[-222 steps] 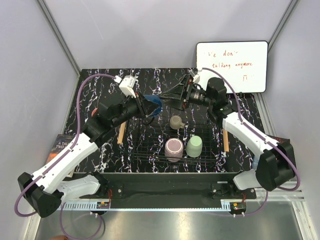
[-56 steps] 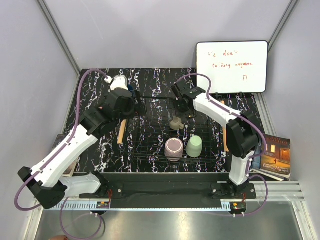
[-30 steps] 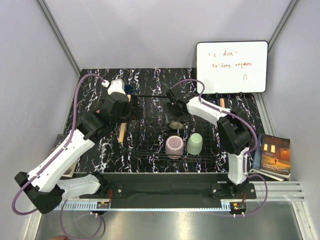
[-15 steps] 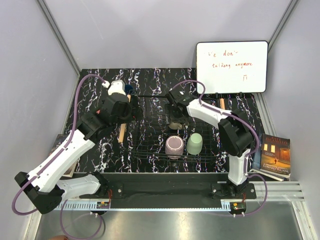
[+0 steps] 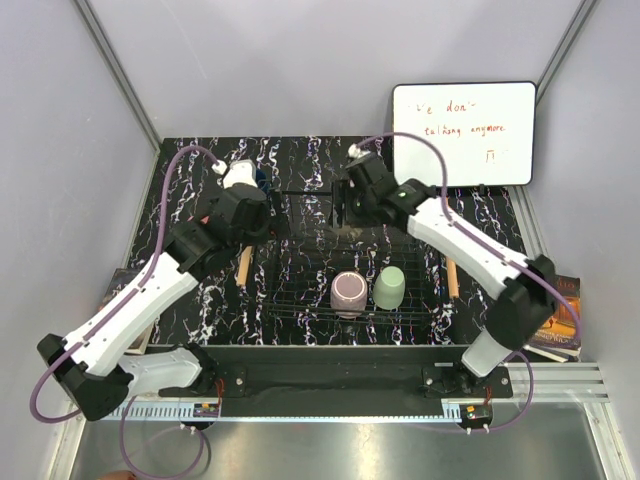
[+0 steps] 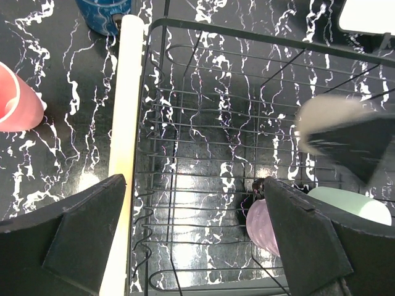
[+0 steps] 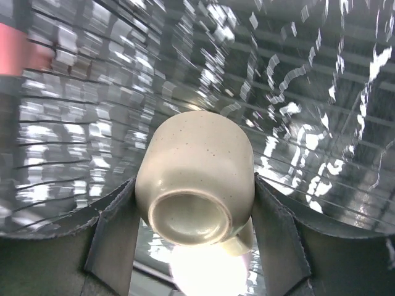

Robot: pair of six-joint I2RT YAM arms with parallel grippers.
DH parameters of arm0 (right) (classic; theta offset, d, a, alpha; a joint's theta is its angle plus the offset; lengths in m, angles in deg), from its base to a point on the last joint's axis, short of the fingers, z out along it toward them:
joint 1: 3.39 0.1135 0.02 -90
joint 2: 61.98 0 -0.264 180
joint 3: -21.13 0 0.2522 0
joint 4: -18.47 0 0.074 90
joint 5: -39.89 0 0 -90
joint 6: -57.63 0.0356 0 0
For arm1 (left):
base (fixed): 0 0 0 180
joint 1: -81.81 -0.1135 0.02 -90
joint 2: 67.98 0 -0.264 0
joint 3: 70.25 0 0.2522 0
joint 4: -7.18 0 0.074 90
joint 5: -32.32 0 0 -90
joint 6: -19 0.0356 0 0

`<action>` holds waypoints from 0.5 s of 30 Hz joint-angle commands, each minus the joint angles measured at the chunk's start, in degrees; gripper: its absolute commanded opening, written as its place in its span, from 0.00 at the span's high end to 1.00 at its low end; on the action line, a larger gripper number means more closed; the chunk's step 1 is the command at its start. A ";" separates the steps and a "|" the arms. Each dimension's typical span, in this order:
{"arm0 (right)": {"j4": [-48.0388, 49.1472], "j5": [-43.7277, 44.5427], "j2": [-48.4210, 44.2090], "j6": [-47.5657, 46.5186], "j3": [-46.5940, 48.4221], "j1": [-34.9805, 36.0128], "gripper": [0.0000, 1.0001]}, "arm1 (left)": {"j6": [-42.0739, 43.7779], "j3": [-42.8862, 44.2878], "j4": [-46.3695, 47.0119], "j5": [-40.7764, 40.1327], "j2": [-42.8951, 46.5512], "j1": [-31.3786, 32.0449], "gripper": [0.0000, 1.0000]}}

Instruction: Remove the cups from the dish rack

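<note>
My right gripper (image 7: 194, 213) is shut on the beige cup (image 7: 194, 176), gripping its sides with the base toward the camera, lifted above the dish rack (image 5: 300, 270). The left wrist view shows that cup (image 6: 327, 114) blurred over the rack's far right. A mauve cup (image 5: 348, 293) and a mint green cup (image 5: 389, 288) stand upside down in the rack's near part. My left gripper (image 6: 191, 240) hangs open above the rack's left side by its wooden bar (image 6: 126, 142). A pink cup (image 6: 18, 98) and a dark blue cup (image 6: 102, 11) stand on the table left of the rack.
A whiteboard (image 5: 463, 133) leans at the back right. Books lie at the table's right edge (image 5: 560, 325) and left edge (image 5: 120, 290). The rack's right wooden bar (image 5: 452, 278) runs under my right arm.
My right gripper has shut on the beige cup and lifted it off the rack toward the back. The left arm has moved left and down, and its gripper has opened.
</note>
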 commanded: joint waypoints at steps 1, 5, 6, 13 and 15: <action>1.33 -2.81 -7.28 1.84 6.37 0.11 1.00 | 0.39 4.06 5.32 0.86 -1.08 -0.19 0.01; 3.87 -8.60 -9.65 3.95 8.75 -1.11 1.00 | 2.50 2.31 13.29 6.39 1.20 -0.28 0.01; 5.10 -10.10 -10.36 4.74 7.62 -1.90 1.00 | 2.76 1.78 14.71 7.54 1.82 -0.37 0.01; 32.93 -37.60 -17.48 26.78 -12.84 -16.58 1.00 | 2.16 -7.17 29.30 13.87 10.07 -1.33 0.01; 47.43 -44.20 -18.71 32.14 -19.16 -18.51 1.00 | 1.19 -12.45 37.12 19.31 13.68 -2.56 0.01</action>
